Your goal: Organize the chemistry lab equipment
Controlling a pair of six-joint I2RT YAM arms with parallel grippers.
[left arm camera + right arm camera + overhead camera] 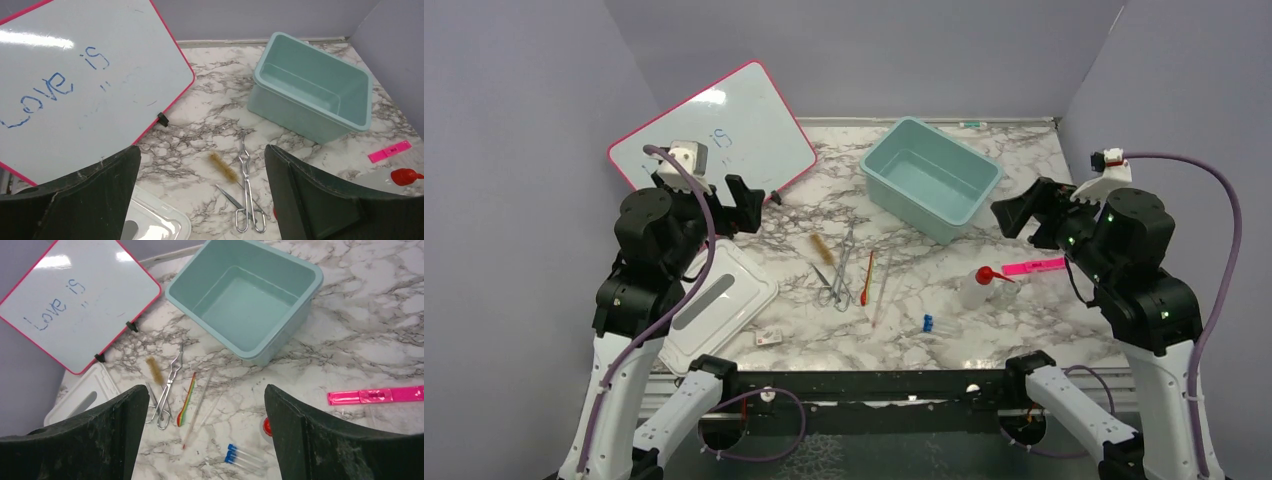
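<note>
In front of the teal bin [931, 178], forceps [842, 262], brush [822, 247], red stick [867, 275] and clear rod [882, 290] lie crowded on the bench [1044, 160], with the squeeze bottle [979, 285] off the bin's near corner. The left hand [746, 203] and right hand [1019, 215] hang with fingers apart, empty. Likely fault: closing on one thin tool drags its neighbours or rolls the rod.

Side by side on the marble counter [1034, 310]
Brown-bristle brush [822, 248], metal scissor-like forceps [837, 270], thin red stick [866, 278] and clear rod [882, 288] lie flat.

forceps [246, 197]: shiny metal | bin [931, 178]: smooth plastic | table [1024, 170]: glossy marble
</note>
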